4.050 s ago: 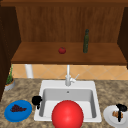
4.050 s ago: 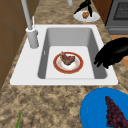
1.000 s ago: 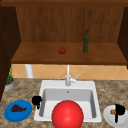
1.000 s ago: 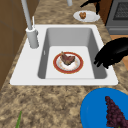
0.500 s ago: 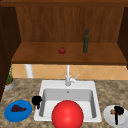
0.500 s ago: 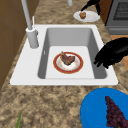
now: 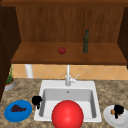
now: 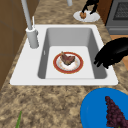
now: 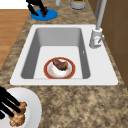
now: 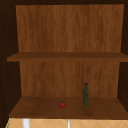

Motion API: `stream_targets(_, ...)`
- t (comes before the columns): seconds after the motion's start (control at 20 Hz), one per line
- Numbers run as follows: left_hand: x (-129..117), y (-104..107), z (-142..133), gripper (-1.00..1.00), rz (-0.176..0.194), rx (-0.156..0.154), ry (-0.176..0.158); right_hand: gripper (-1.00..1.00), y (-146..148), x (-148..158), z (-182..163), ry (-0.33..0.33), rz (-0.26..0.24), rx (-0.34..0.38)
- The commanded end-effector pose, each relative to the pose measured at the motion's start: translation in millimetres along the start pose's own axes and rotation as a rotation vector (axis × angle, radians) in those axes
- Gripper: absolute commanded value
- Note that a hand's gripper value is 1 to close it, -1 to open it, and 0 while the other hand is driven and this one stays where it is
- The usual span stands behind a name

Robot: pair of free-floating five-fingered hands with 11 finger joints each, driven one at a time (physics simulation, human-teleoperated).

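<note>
Since four seconds ago the right hand (image 7: 118, 110) has dropped from above the round white plate (image 7: 110, 119) onto the small brown pastry (image 8: 82, 15) that lies on it; over the last second nothing has shifted. In the right side view its dark fingers (image 9: 10, 103) reach down against the pastry (image 9: 17, 115), pinching it at the plate's near edge; in the left side view the same hand (image 8: 90, 5) stands over the plate (image 8: 93, 17) at the far end of the speckled stone counter (image 8: 50, 105). The left hand (image 7: 37, 100) hangs at the left rim of the white sink (image 7: 45, 86), fingers curled downward and holding nothing; the left side view shows it (image 8: 112, 53) over the rim beside the basin, apart from the round blue plate (image 8: 96, 110) that carries a bunch of dark purple grapes (image 8: 115, 115). In the basin lies a red-rimmed white dish (image 8: 68, 63) with a brown piece of meat (image 8: 67, 59); the grey metal tap (image 8: 31, 35) stands at the back edge. On the lower wooden shelf (image 10: 65, 110) stand a small red tomato (image 10: 62, 104) and a tall dark green bottle (image 10: 86, 95), well apart.
</note>
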State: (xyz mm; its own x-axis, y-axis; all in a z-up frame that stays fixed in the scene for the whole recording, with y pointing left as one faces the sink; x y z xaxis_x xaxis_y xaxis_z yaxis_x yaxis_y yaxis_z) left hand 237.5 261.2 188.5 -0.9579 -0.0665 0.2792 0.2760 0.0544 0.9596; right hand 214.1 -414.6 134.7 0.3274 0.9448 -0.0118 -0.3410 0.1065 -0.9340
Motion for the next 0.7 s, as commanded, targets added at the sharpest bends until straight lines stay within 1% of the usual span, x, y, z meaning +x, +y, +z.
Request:
stream_targets(0.0,0.0,0.0,0.0,0.0,0.0,0.0,0.0,1.0,5.3,1.0,-0.3,0.005,0.056,0.067)
stream_targets(0.05,0.0,0.0,0.0,0.0,0.0,0.0,0.0,1.0,-0.7,0.0,-1.1,0.009,0.047,0.049)
stream_targets(0.1,0.0,0.0,0.0,0.0,0.0,0.0,0.0,-1.0,-3.4,0.3,-2.6,0.008,0.038,0.028)
stream_targets(0.15,0.0,0.0,0.0,0.0,0.0,0.0,0.0,-1.0,-4.9,0.3,-2.3,0.008,0.015,0.015)
stream_targets(0.4,0.0,0.0,0.0,0.0,0.0,0.0,0.0,-1.0,-7.6,0.9,-4.8,0.007,0.021,0.014)
stream_targets(0.5,0.0,0.0,0.0,0.0,0.0,0.0,0.0,-1.0,-8.3,1.7,-13.4,0.0,0.019,0.011)
stream_targets(0.65,0.0,0.0,0.0,0.0,0.0,0.0,0.0,-1.0,-3.3,6.7,-36.4,-0.003,0.054,0.057)
